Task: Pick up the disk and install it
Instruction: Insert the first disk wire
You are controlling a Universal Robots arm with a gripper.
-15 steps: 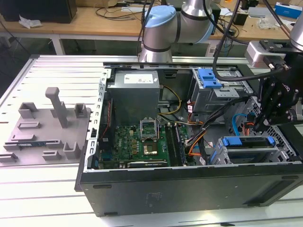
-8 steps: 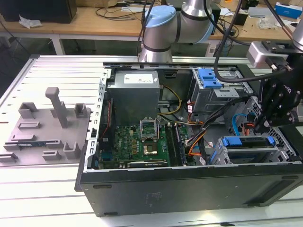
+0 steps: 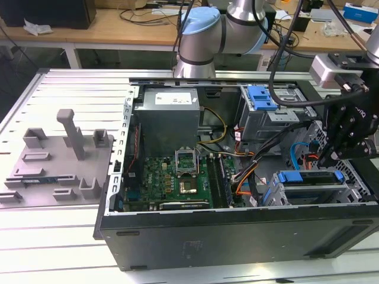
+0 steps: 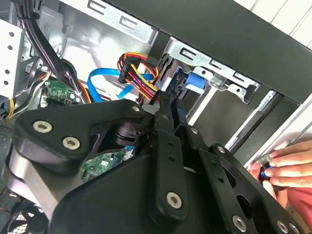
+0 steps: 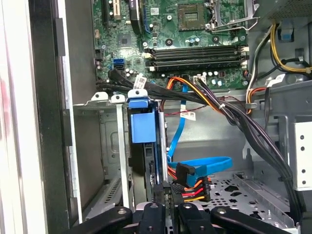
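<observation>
Setting: A black computer case (image 3: 237,236) is laid open on its side on a pale slatted metal table (image 3: 71,89). A green motherboard (image 3: 177,177) and a big grey metal power supply box (image 3: 169,118) are exposed inside.
Arm: The grey-and-blue robot arm (image 3: 207,35) is seen behind the case. Its black gripper (image 3: 325,160) is hung over the case's corner at the exterior view's right.
Disk: The flat silver disk in its blue plastic bracket (image 3: 309,177) is seated on edge in the silver metal drive bay (image 5: 109,146) at that same corner, close to the case's near wall.
Pincer: The black fingers (image 4: 165,146) are drawn together into a narrow pair. Whether the bracket's edge is pinched between them cannot be told.
Nearest things: In the first wrist view the gripper's tips are seen just beside the disk's edge and next to a bundle of red, yellow and orange wires (image 5: 192,185).
Cable: A flat blue cable (image 5: 195,165) is looped beside the disk, inside the case.
Hand: A person's hand (image 4: 287,170) is seen at the outer edge of the case in the second wrist view, closed round something small and dark.
Elsewhere: A small blue plastic latch (image 3: 260,97) is mounted on the upper drive cage. A grey plastic fixture plate (image 3: 59,160) is set on the table at the exterior view's left, well apart from the gripper.
</observation>
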